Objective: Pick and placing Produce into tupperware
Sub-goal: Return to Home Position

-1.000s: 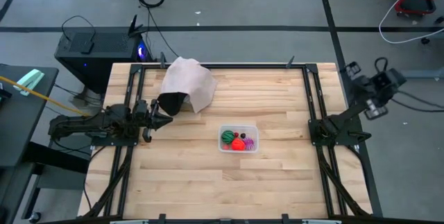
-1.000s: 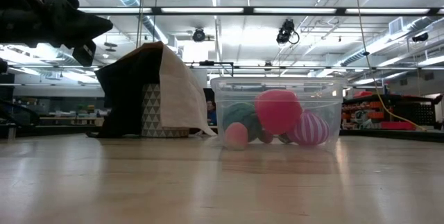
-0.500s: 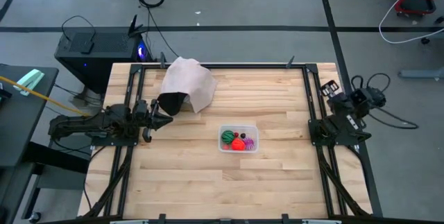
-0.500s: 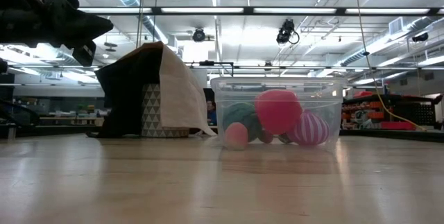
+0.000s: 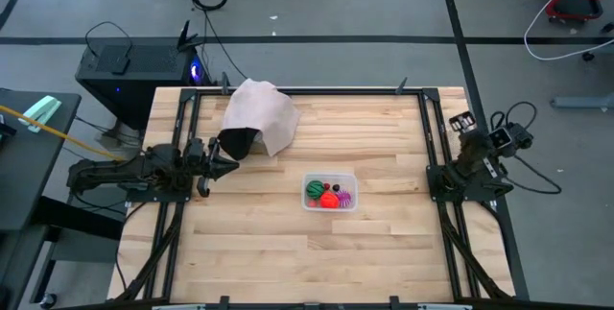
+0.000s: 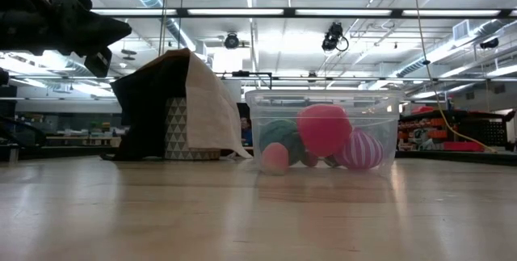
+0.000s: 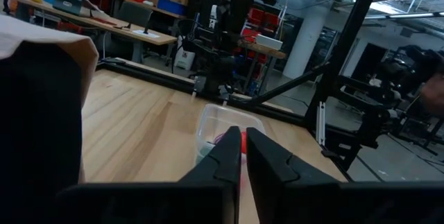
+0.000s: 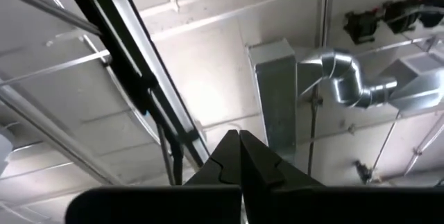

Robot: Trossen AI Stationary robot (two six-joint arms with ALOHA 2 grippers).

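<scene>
The clear tupperware (image 5: 330, 193) stands on the table's middle, right of centre. In it lie a green piece (image 5: 315, 191), a red one (image 5: 329, 201), a striped magenta-purple one (image 5: 345, 197) and a small dark red one (image 5: 336, 188). The low view shows the tub (image 6: 323, 99) with the produce resting on its floor. My left gripper (image 5: 228, 161) is shut and empty at the table's left, above the wood, pointing toward the tub (image 7: 225, 120). My right gripper (image 5: 470, 130) is shut and empty at the table's right edge, pointing up at the ceiling (image 8: 239, 135).
A pale pinkish-white cloth (image 5: 261, 116) lies draped over a patterned bin at the far left of the table, the cloth's black side just beyond my left gripper. Black frame rails (image 5: 427, 137) run along the table's left and right sides. Bare wood lies in front of the tub.
My right arm has drawn in from beyond the table's right edge toward its base at that edge. The left arm, the tub and the produce have kept still.
</scene>
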